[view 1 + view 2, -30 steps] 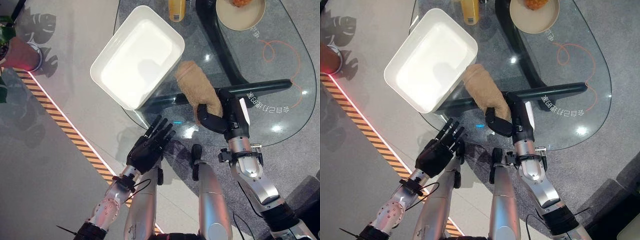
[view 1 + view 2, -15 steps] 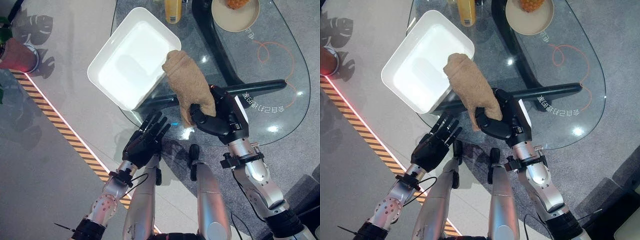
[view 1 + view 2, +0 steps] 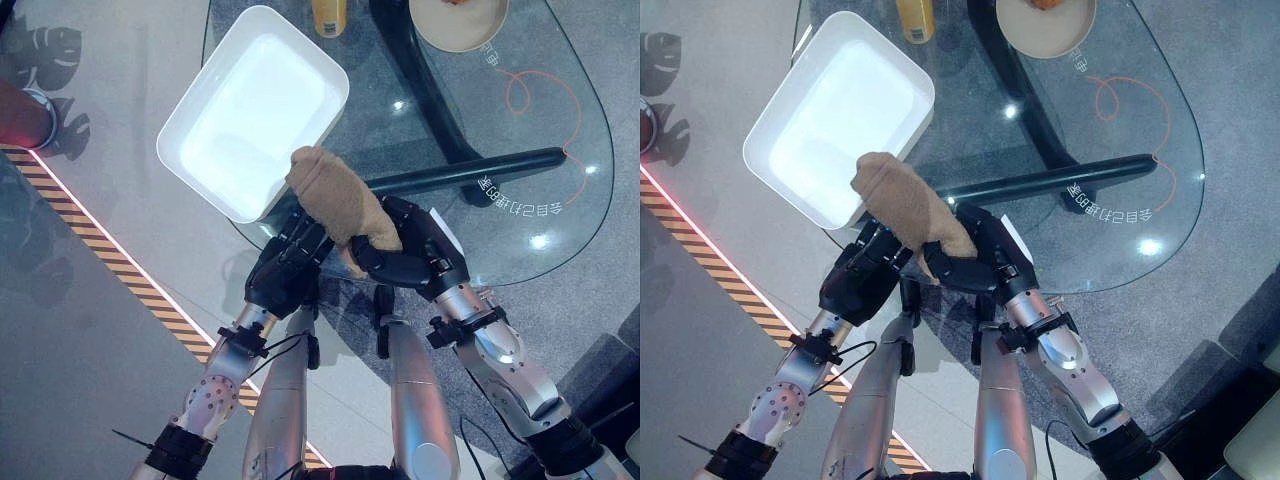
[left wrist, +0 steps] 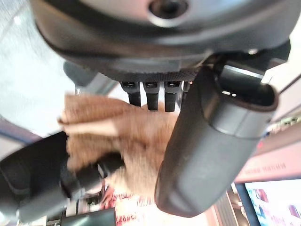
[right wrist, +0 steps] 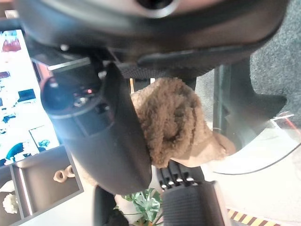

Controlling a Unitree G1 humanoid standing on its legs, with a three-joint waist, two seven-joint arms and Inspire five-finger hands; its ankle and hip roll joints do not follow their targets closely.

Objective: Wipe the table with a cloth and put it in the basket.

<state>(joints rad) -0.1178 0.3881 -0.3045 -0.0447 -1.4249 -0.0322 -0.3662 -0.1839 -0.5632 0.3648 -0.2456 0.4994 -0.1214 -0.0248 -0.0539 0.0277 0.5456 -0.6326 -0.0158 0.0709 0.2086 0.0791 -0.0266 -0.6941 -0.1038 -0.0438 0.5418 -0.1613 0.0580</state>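
Right robot hand (image 3: 400, 262) curled round the tan cloth (image 3: 335, 198) — lifted off the glass counter (image 3: 520, 130), its free end at the white basket's (image 3: 180, 125) rim; left robot hand (image 3: 862, 275), fingers straight, just beside; right wrist view: cloth (image 5: 171, 122) bunched — soft, light, floppy, best gripped mid-bundle.

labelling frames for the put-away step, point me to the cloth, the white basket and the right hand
cloth (image 3: 335, 195), left eye view, on its middle fold
white basket (image 3: 330, 70), left eye view, on its far rim
right hand (image 3: 410, 262), left eye view, on the back of the hand
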